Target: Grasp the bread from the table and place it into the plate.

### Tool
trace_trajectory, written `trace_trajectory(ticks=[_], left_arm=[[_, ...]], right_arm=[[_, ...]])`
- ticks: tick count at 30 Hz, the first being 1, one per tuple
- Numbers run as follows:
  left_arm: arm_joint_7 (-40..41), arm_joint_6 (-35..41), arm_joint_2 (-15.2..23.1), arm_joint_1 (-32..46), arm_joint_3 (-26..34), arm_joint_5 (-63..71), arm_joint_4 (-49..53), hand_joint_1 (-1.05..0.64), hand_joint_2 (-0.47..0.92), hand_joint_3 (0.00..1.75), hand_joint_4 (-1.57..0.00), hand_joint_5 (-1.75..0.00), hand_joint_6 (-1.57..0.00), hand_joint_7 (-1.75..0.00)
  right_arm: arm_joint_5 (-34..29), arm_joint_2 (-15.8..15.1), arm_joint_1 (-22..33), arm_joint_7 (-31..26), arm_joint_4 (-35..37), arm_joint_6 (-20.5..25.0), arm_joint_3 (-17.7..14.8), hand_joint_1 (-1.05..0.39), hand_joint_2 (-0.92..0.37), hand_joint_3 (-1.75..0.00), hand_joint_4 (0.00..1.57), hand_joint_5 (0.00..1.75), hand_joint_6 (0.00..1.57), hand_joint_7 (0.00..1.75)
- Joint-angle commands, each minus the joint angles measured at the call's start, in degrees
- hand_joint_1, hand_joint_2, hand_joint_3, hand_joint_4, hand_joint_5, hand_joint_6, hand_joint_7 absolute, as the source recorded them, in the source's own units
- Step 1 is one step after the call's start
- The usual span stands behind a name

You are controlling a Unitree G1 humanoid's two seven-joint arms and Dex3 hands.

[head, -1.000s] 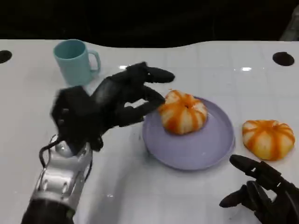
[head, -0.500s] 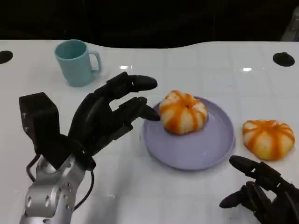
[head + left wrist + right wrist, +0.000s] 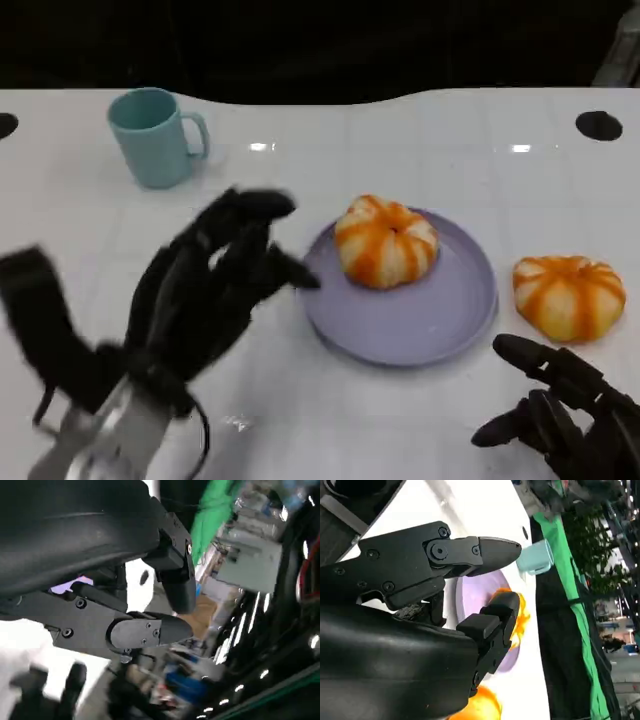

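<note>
Bread [image 3: 570, 297] on desk [image 3: 420, 130] lies just ahead of right hand [image 3: 565, 415], empty and loosely spread; plate [image 3: 405, 335] forward-left. Left hand [image 3: 205, 290] empty, closing, farther off.

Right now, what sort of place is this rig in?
Likely an indoor robot test lab: a glossy white tabletop set with staged props, a lilac round plate and teal ceramic mug, plus a green cloth backdrop behind.
</note>
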Motion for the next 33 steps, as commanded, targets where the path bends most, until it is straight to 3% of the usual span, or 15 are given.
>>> trace_trajectory(ticks=[1,2,3,5,33], left_arm=[[1.77,2.41,0.34,0.26,1.37,-1.59,-3.32,-0.55,0.92,0.52,-0.62,-1.75,-0.46,-1.47],[3.17,2.32,-0.66,5.50,1.56,-1.27,-5.15,-0.55,0.92,0.52,-0.62,-1.75,-0.46,-1.47],[4.12,2.25,-1.37,9.50,1.66,-1.13,-6.60,-0.52,0.92,0.51,-0.72,-1.75,-0.51,-1.63],[5.14,2.39,-2.02,13.93,1.58,-1.21,-8.68,-0.51,0.92,0.50,-0.77,-1.75,-0.54,-1.72],[3.05,2.01,-1.19,12.89,2.32,-0.91,-6.79,-0.52,0.92,0.47,-0.77,-1.75,-0.55,-1.75]], right_arm=[[0.50,-0.56,0.17,0.06,-0.49,-0.40,-0.39,-0.74,-0.92,-0.33,0.69,1.14,0.92,0.37],[0.58,-0.65,0.49,0.10,-0.98,-0.14,-0.32,-0.74,-0.92,-0.33,0.69,1.14,0.92,0.37],[0.74,-0.68,0.75,0.11,-1.39,0.16,-0.28,-0.74,-0.92,-0.34,0.68,1.14,0.91,0.37],[0.47,-0.71,1.17,-0.43,-2.18,0.79,-0.17,-0.75,-0.92,-0.34,0.69,1.13,0.92,0.37],[1.24,-1.23,0.85,-0.06,-1.91,1.34,-0.48,-0.75,-0.92,-0.32,0.71,1.10,0.93,0.34]])
